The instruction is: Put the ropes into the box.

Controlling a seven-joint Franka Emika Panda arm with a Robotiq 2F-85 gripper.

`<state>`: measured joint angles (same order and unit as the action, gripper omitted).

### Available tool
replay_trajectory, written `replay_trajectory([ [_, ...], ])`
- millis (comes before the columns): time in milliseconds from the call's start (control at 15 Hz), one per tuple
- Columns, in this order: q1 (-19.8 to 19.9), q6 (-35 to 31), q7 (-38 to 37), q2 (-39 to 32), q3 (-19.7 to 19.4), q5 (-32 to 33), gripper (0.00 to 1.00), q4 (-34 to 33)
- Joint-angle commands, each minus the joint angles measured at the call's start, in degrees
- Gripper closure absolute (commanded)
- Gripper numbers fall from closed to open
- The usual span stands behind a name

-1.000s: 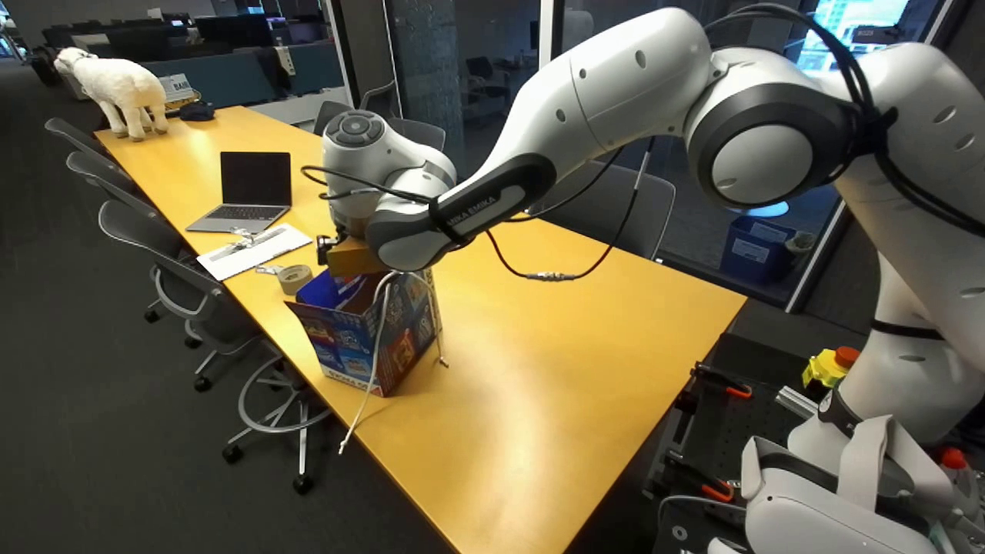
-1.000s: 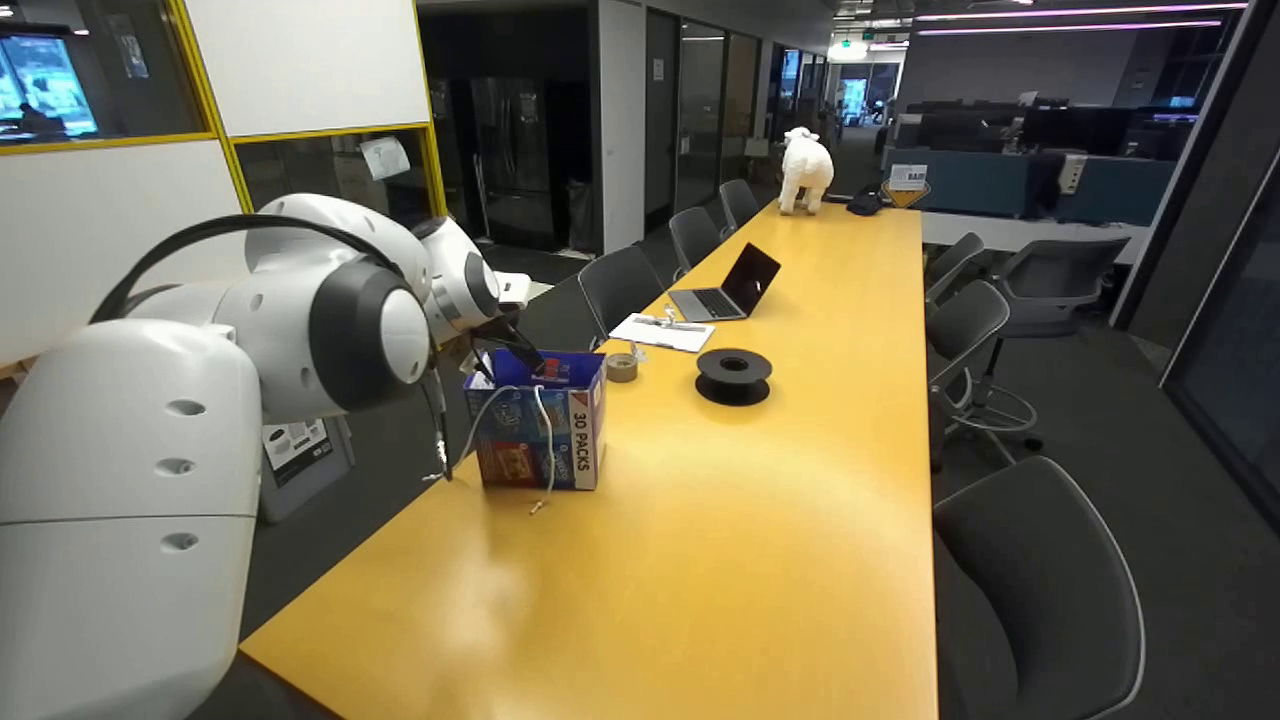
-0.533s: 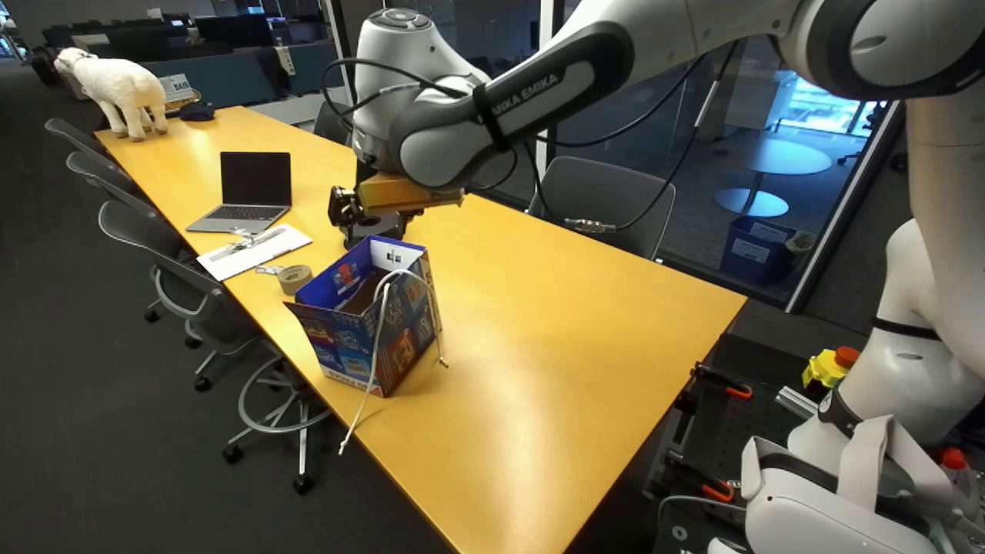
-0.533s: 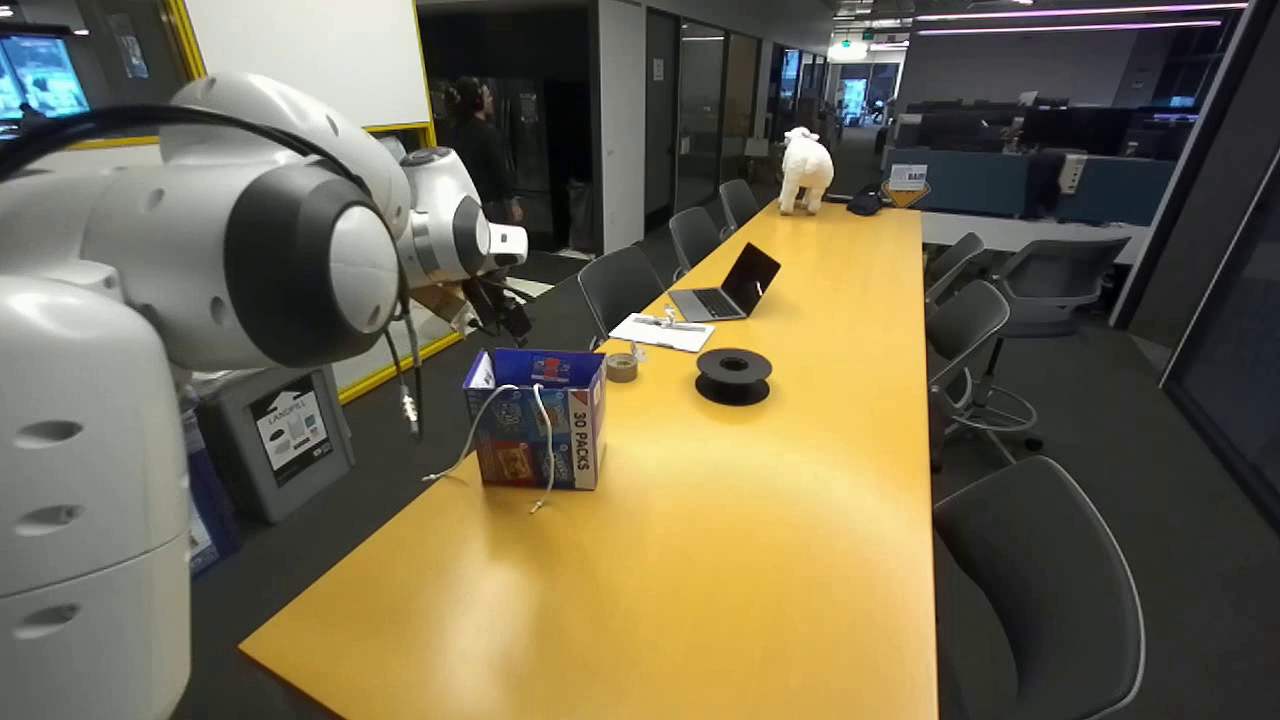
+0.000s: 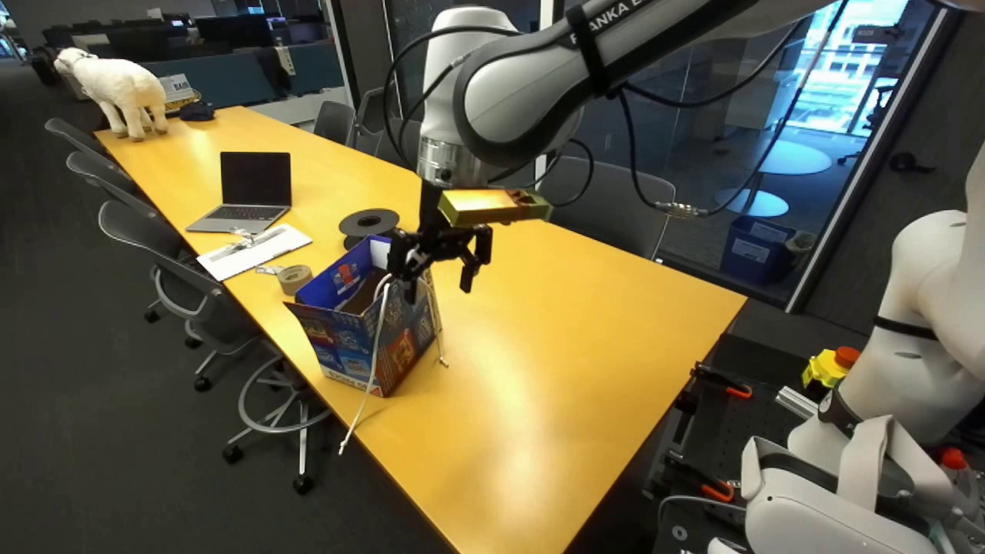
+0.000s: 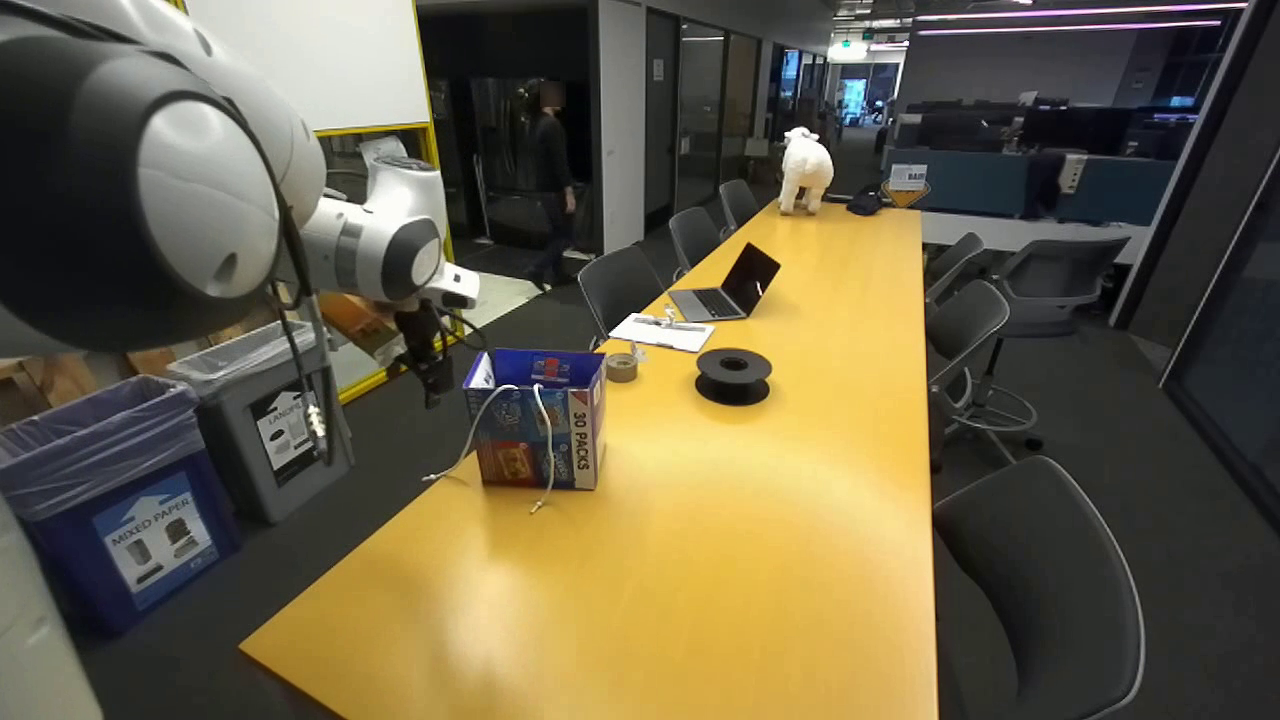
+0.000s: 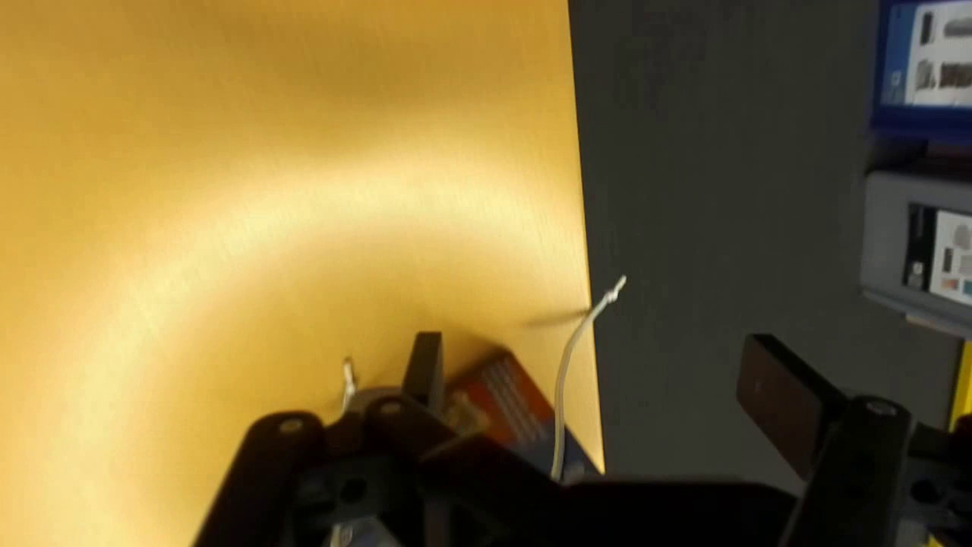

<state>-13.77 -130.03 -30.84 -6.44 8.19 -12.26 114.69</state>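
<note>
While rope (image 5: 375,355) astride box rim (image 6: 562,394), claw (image 5: 439,291) agape.

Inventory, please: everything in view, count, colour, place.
Table: one, yellow, centre.
Box: one, blue printed, on table.
Ropes: count unclear, whitish, over box rim, ends outside.
Tape: one, tan, beside box.
Spool: one, black, on table.
Laptop: one, silver, on table.
Clipboard: one, white, by laptop.
Toy sheep: one, white, far end.
Chairs: several, grey, along table.
Bins: at least two, blue, grey, beside table.
Person: one, dark clothes, background.
Headset: one, white, by table end.
Stop button: one, red-yellow, behind headset.
Arm: one, white and black, table end.
Gripper: one, black, open, near box.
</note>
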Motion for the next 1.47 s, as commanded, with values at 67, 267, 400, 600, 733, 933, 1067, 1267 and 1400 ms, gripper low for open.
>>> replay_trajectory([
  [67,-0.66,-2.84,3.21,5.92,3.85,-10.34,0.0,13.39],
  [267,-2.7,-10.62,-2.36,4.38,6.43,-11.5,0.0,18.09],
  [400,-4.46,-17.64,-7.6,2.46,8.08,-10.62,0.0,19.99],
  [600,-7.31,-26.84,-16.28,-1.75,9.69,-8.3,0.0,20.67],
  [733,-9.85,-33.67,-22.64,-5.03,9.35,-4.43,0.0,20.4],
  [933,-16.61,-40.87,-35.3,-10.81,3.77,7.56,0.0,18.49],
  [1067,-24.47,-42.92,-44.31,-14.24,-4.71,16.63,0.0,16.03],
  [1267,-34.75,-44.46,-53.02,-20.01,-16.21,26.13,0.0,10.83],
  [1400,-41.96,-48.9,-58.85,-23.02,-24.41,29.77,0.0,9.07],
])
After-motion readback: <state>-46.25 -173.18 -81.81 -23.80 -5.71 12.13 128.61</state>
